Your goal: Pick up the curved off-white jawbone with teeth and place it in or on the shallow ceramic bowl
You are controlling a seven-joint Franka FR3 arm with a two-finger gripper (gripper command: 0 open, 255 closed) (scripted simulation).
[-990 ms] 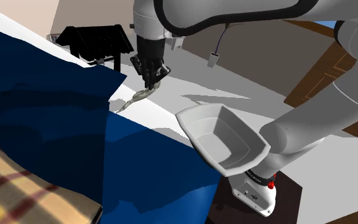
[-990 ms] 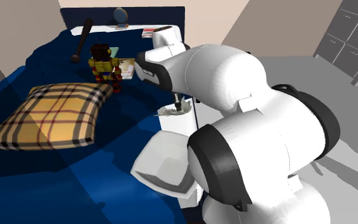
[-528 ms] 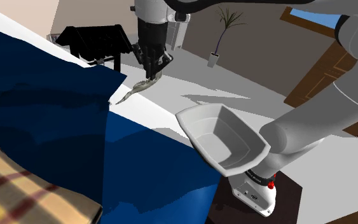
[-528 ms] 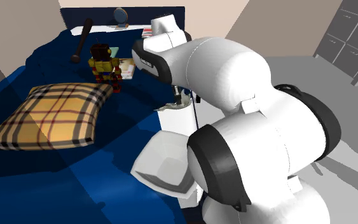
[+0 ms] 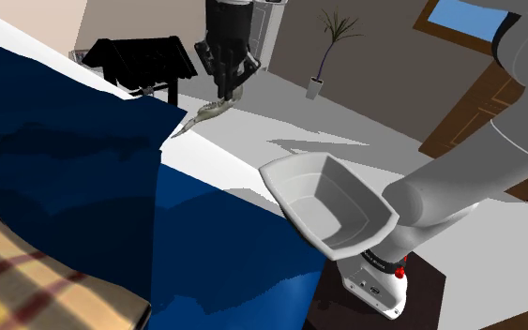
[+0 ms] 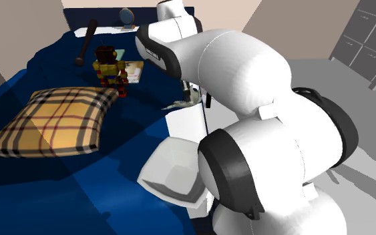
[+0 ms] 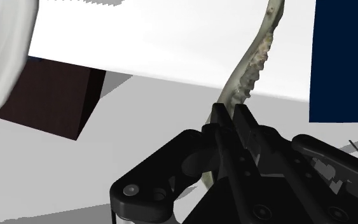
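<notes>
The curved greyish off-white jawbone (image 5: 203, 113) with a toothed edge hangs in the air above the bed's corner, clasped at one end by my black gripper (image 5: 228, 91). In the wrist view the jawbone (image 7: 250, 63) runs away from the shut fingers (image 7: 233, 118), its teeth along one side. In the second exterior view the jawbone (image 6: 183, 103) peeks out beside the white arm. The shallow white bowl (image 5: 328, 204) sits tilted at the bed's near corner, well below the gripper and toward the shoulder view's right. The bowl (image 6: 173, 170) lies in front of the arm's base.
A dark blue bedspread (image 5: 74, 178) covers the bed. On it lie a plaid pillow (image 6: 53, 123), a toy figure (image 6: 109, 67) and a dark bat (image 6: 85, 41). A black roofed object (image 5: 140, 58) stands beyond the bed. A brown stand (image 7: 47, 98) is beside the bowl.
The gripper has risen steadily with the jawbone held in it, lifting the jawbone higher above the bed's corner. The bowl has not moved.
</notes>
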